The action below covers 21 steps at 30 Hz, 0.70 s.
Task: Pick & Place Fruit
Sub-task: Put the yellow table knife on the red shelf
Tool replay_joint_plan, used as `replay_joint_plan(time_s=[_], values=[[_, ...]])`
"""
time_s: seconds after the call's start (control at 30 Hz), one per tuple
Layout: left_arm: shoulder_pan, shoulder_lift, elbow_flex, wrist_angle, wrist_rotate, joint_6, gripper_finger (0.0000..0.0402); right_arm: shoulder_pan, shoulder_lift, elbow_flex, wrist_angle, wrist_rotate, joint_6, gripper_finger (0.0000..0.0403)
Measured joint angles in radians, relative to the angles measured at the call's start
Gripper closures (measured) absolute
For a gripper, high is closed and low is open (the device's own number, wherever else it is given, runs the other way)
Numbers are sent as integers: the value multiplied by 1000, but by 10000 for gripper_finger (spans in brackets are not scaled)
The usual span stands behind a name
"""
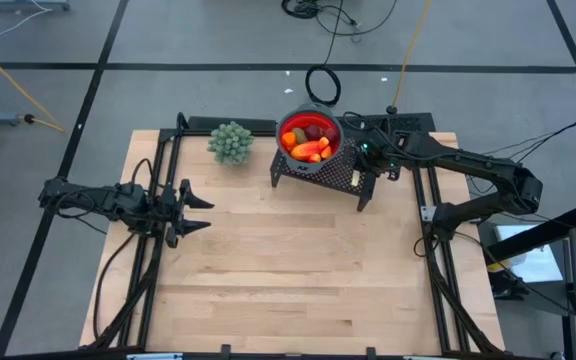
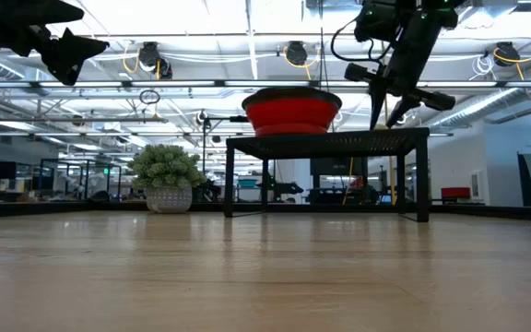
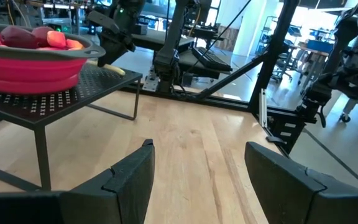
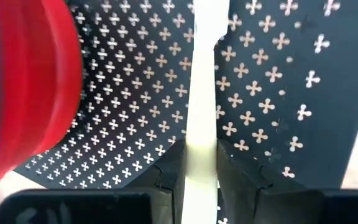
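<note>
A red bowl (image 1: 310, 140) holding orange, red and dark-red fruit pieces (image 1: 308, 148) stands on a black perforated stand (image 1: 346, 180) at the table's far middle. My right gripper (image 1: 351, 151) hangs over the stand just right of the bowl, slanting down, shut on a long pale cream piece (image 4: 202, 74). My left gripper (image 1: 200, 212) stands open and level over the table's left side, pointing toward the stand, with nothing between its fingers (image 3: 129, 174). My right gripper pinches the pale cream piece between its two fingers (image 4: 232, 165), at the piece's near end (image 4: 201, 146). The fingers slant down from the right and lie along the piece. Its free end (image 3: 113, 70) reaches down to the stand's top beside the bowl; whether it touches there I cannot tell.
A green bushy plant ball (image 1: 230, 142) in a pale pot stands left of the stand at the far edge. Black frame rails (image 1: 158, 250) run along the table's left and right sides. Bare wood lies between the arms and toward the near edge.
</note>
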Motion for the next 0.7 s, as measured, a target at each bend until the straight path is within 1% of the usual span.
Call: replay_joint_plan(time_s=[0.2,0.47,0.57,0.7], values=[[0,0,0,0,0,-10,151,0,-3,-38,34,-3,8,332],[0,0,0,0,0,-12,151,0,1,-44,117,-6,11,331],[0,0,0,0,0,-13,151,0,0,-44,117,-8,11,321],[0,0,0,0,0,-13,151,0,0,-44,118,-30,11,298]])
